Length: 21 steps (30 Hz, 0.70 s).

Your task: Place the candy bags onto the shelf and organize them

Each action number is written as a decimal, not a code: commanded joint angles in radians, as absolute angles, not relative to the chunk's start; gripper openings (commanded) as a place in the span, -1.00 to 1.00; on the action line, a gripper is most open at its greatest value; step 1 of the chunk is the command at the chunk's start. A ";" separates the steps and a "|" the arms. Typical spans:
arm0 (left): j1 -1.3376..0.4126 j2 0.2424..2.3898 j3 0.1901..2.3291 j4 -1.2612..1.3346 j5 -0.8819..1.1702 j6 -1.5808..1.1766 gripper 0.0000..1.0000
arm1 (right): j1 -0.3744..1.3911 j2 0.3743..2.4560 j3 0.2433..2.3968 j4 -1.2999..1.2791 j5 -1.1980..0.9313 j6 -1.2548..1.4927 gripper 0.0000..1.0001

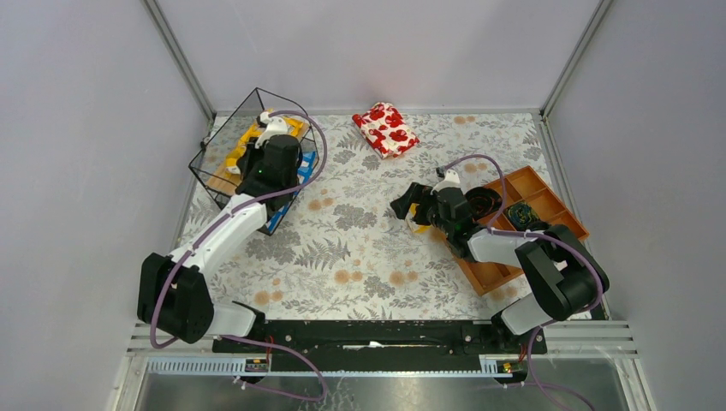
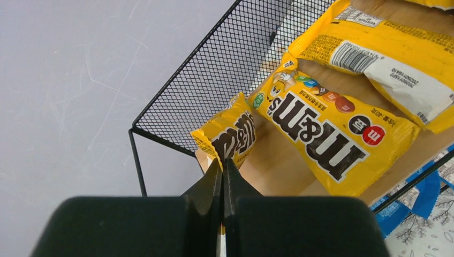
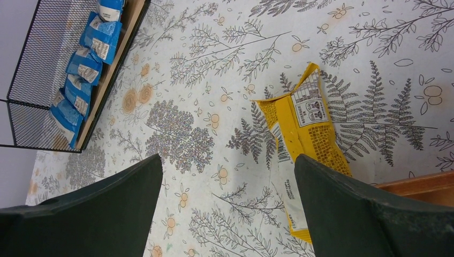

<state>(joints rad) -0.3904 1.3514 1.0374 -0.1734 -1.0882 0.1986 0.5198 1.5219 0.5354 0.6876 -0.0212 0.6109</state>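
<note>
My left gripper (image 2: 224, 160) is shut on the edge of a yellow candy bag (image 2: 231, 131) and holds it over the top wooden tier of the black wire shelf (image 2: 214, 69). At least three more yellow bags (image 2: 326, 131) lie flat on that tier. The shelf (image 1: 224, 154) stands at the table's far left. Several blue bags (image 3: 83, 72) lie in a row on its lower tier. My right gripper (image 3: 227, 160) is open and low over the cloth. One yellow bag (image 3: 302, 134) lies face down, its near end under the right finger (image 3: 369, 209). It also shows in the top view (image 1: 421, 228).
An orange-brown compartment tray (image 1: 492, 274) sits at the right, just beside the right gripper (image 1: 411, 204), with dark items (image 1: 518, 214) in it. A red-and-white floral pouch (image 1: 386, 128) lies at the back centre. Grey walls close the table on three sides.
</note>
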 commanded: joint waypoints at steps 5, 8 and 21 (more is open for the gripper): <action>-0.332 1.333 0.959 -0.020 -0.992 0.150 -1.00 | 0.506 1.533 0.560 0.736 -0.046 0.618 1.00; -0.320 1.331 0.948 -0.012 -0.961 0.133 -1.00 | 0.505 1.535 0.561 0.737 -0.048 0.620 1.00; -0.311 1.276 0.883 0.039 -0.793 0.137 -1.00 | 0.502 1.542 0.562 0.743 -0.058 0.625 1.00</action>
